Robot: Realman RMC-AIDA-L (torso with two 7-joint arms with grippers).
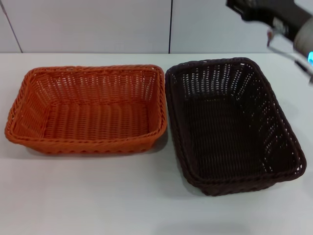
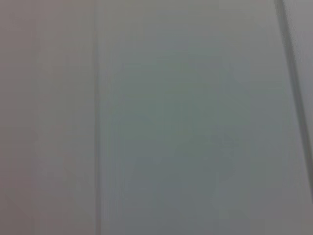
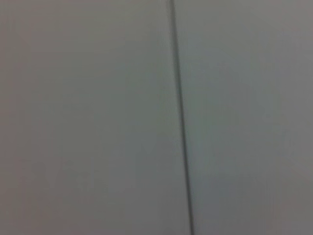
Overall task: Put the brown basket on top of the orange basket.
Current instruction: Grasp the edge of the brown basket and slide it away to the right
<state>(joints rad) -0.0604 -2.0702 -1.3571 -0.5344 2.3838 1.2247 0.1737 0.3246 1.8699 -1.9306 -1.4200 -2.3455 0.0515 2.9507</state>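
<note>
The orange basket [image 1: 88,108] stands on the white table at the left in the head view. The brown basket [image 1: 232,122] stands right beside it on the right, its long side running toward me, and their rims almost touch. Both baskets are empty and upright. My right gripper [image 1: 252,10] is a dark shape high at the top right, above and behind the brown basket's far corner and well clear of it. My left gripper is out of view. Both wrist views show only a pale wall with a dark seam.
The white table [image 1: 98,196] stretches in front of both baskets. A pale panelled wall [image 1: 98,24] stands behind the table's far edge.
</note>
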